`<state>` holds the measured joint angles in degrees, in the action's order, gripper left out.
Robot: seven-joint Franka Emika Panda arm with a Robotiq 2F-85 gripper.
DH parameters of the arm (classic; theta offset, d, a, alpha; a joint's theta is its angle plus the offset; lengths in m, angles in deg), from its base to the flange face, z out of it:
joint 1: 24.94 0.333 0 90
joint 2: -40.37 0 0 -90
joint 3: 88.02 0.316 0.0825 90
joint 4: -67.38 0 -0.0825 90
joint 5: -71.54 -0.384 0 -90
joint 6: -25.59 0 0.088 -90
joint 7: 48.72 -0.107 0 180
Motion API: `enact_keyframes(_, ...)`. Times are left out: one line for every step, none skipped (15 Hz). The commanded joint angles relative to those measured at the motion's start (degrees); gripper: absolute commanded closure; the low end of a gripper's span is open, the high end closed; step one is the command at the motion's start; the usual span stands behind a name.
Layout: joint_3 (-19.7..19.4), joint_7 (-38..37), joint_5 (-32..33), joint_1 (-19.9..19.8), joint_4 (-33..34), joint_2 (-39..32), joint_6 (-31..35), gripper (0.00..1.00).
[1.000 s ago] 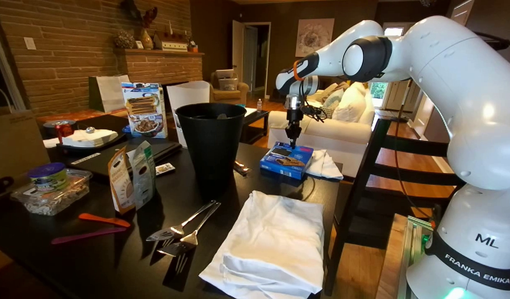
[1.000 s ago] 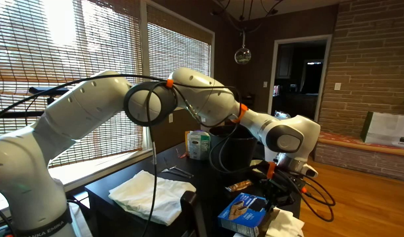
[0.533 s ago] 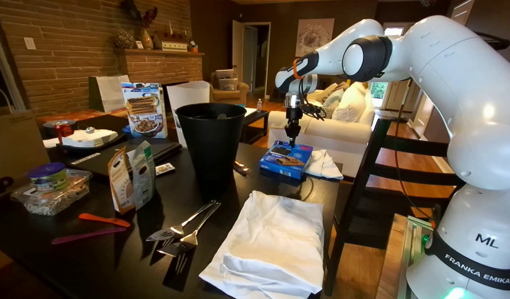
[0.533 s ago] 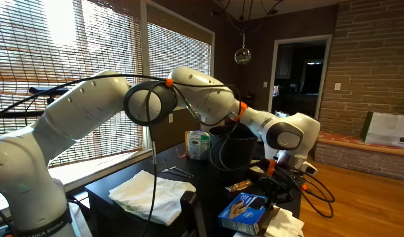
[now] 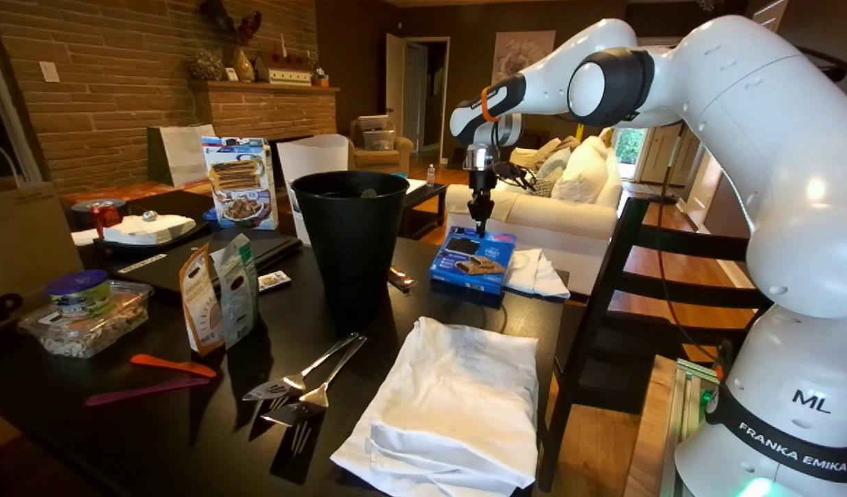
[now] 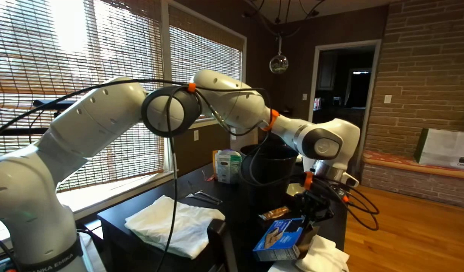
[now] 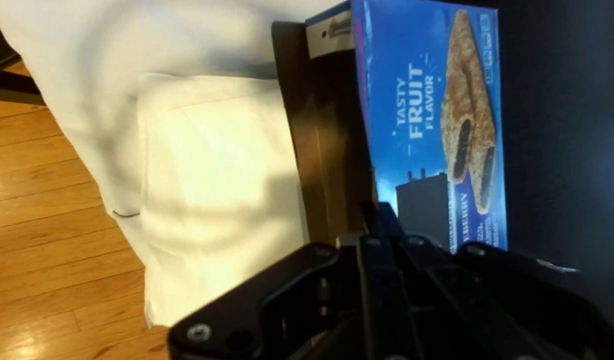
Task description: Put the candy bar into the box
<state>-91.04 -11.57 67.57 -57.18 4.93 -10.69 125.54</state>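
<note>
Wrist view: hand (image 7: pixel 379 212) clamped on blue box (image 7: pixel 417 110), side gaping at nine o'clock. Exterior view: candy bar (image 6: pixel 274 213) outside on counter (image 6: pixel 239 207), box's twelve o'clock; pick-up, loading apparently remain.

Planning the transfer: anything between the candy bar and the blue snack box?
Nothing visible lies between the candy bar and blue snack box, though its opening faces the adjacent white cloth, not the bar.

We take this for the living area of a home: beyond the dark table (image 5: pixel 285 314) we see a pale sofa (image 5: pixel 575 212) with cushions (image 5: pixel 583 174), an armchair (image 5: pixel 404 152), a large flower picture (image 5: pixel 520 52) and a brick mantel (image 5: pixel 271 110) bearing a vase (image 5: pixel 244 67); woven window blinds (image 6: pixel 114 53) hang beside the table.
</note>
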Motion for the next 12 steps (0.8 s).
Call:
enact_keyframes(-1.0,-0.2,2.7,2.2,-5.0,4.6,1.6,1.0)
enact_keyframes(-1.2,-0.2,3.4,2.8,-5.9,5.4,1.9,1.0)
enact_keyframes(-1.3,-0.3,4.1,3.4,-6.8,6.2,1.9,1.0)
enact_keyframes(-1.5,-0.4,4.9,4.0,-8.4,7.3,2.6,1.0)
enact_keyframes(-1.7,-0.6,5.8,4.6,-9.6,8.3,3.1,1.0)
enact_keyframes(-1.9,-0.7,6.7,5.3,-11.2,9.3,3.7,1.0)
enact_keyframes(-2.0,-1.1,7.6,5.9,-13.1,10.2,5.0,1.0)
enact_keyframes(-2.2,-1.6,8.6,6.7,-14.7,11.2,6.0,1.0)
enact_keyframes(-2.4,-2.2,9.6,7.3,-16.7,12.2,7.5,1.0)
enact_keyframes(-2.5,-2.8,10.3,7.8,-18.6,13.2,9.2,1.0)
enact_keyframes(-2.7,-3.5,11.0,8.4,-20.5,14.1,11.0,1.0)
enact_keyframes(-2.9,-4.3,11.7,9.1,-22.3,15.1,12.5,1.0)
